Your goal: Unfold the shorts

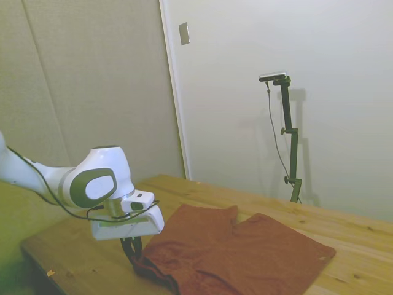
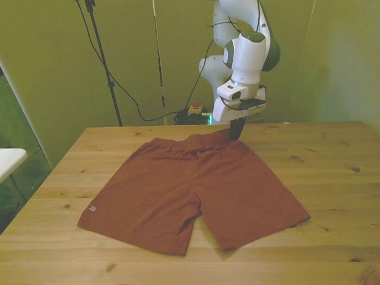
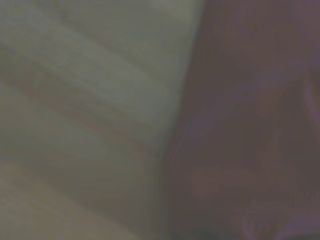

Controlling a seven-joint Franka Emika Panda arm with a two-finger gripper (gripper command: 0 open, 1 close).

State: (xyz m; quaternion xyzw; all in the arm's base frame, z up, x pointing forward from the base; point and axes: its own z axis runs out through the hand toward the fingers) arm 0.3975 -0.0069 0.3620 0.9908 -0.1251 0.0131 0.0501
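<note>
The rust-red shorts (image 2: 196,190) lie spread almost flat on the wooden table (image 2: 332,166), both legs pointing toward the near edge. A small pale tag (image 2: 91,209) shows on the leg at the front view's left. The waistband runs along the far side, and its corner at the front view's right rises a little into my gripper (image 2: 237,132), which is shut on it. In the side view the gripper (image 1: 131,248) hangs low over the table's near-left corner, pinching the bunched edge of the shorts (image 1: 245,246). The wrist view shows blurred red fabric (image 3: 250,130) beside bare wood.
Behind the table's far edge a small device with a red button (image 2: 194,108) sits among cables. A white surface (image 2: 9,159) pokes in at the front view's left edge. Bare wood (image 2: 332,196) lies at the front view's right of the shorts.
</note>
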